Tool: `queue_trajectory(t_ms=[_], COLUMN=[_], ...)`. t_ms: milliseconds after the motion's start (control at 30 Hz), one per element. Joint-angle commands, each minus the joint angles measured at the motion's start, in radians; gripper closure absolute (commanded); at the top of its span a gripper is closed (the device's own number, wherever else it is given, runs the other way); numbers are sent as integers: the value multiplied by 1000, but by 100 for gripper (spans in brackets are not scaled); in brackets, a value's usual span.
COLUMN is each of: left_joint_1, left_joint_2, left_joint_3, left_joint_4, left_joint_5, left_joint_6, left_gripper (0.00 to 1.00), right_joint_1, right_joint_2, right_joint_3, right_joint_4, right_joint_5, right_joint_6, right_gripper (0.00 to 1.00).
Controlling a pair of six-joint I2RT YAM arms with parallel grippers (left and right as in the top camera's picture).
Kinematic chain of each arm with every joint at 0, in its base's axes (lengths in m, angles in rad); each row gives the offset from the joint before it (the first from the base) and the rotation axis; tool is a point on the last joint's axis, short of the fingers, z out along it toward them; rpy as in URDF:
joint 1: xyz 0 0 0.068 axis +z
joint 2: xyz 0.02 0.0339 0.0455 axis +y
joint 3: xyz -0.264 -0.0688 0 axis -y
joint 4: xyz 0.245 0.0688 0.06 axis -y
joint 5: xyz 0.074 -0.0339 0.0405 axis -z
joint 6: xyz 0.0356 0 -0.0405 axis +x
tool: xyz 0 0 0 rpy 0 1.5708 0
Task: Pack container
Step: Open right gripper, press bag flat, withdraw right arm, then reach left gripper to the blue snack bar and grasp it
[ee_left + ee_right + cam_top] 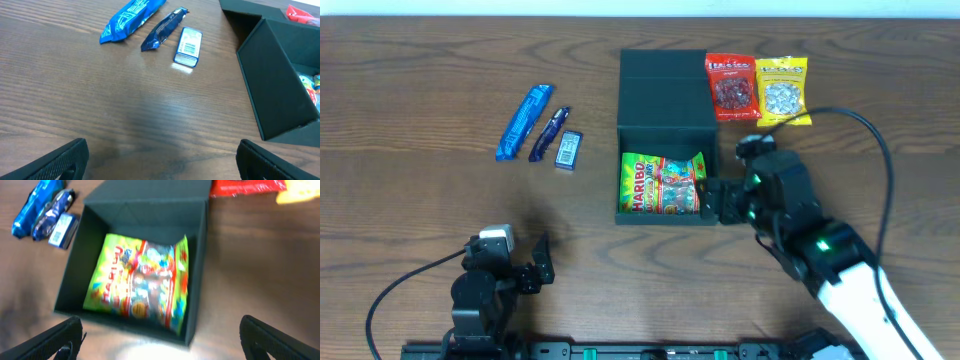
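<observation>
The dark teal container (665, 100) stands open at the table's middle, its lid flap lying back. A green Haribo candy bag (662, 184) lies inside it, and shows in the right wrist view (140, 282) inside the box (195, 245). My right gripper (712, 200) is open and empty, just right of the box's front corner. My left gripper (525, 265) is open and empty near the front left, over bare table. A red candy bag (731, 86) and a yellow candy bag (783, 90) lie right of the lid.
Two blue snack bars (523, 121) (549, 133) and a small blue-white packet (568, 149) lie at the left; they also show in the left wrist view (131, 17) (165, 29) (188, 46). The box's side wall (272, 85) is at that view's right.
</observation>
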State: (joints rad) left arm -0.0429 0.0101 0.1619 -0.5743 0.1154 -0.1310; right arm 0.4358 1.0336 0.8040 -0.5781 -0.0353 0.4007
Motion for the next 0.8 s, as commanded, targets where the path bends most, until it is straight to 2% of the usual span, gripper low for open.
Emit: queue_trajectory(t_ms=[0, 200, 367, 767], left_joint_1=[4, 4, 4, 4], left_joint_2=[-6, -6, -6, -6], left_joint_3=[-11, -11, -11, -11], left_joint_4=[3, 3, 3, 4], left_joint_5=[-12, -12, -13, -12], left_joint_6=[-4, -4, -3, -4], left_gripper=[5, 5, 5, 5], right_joint_1=[-3, -3, -3, -3], right_joint_2=[-77, -167, -173, -162], right_joint_3=[18, 18, 18, 18], right_joint_4=[-62, -198, -262, -279], right_joint_5=[-48, -182, -213, -216], right_joint_6=[-5, -5, -5, -5], right_gripper=[1, 1, 1, 1])
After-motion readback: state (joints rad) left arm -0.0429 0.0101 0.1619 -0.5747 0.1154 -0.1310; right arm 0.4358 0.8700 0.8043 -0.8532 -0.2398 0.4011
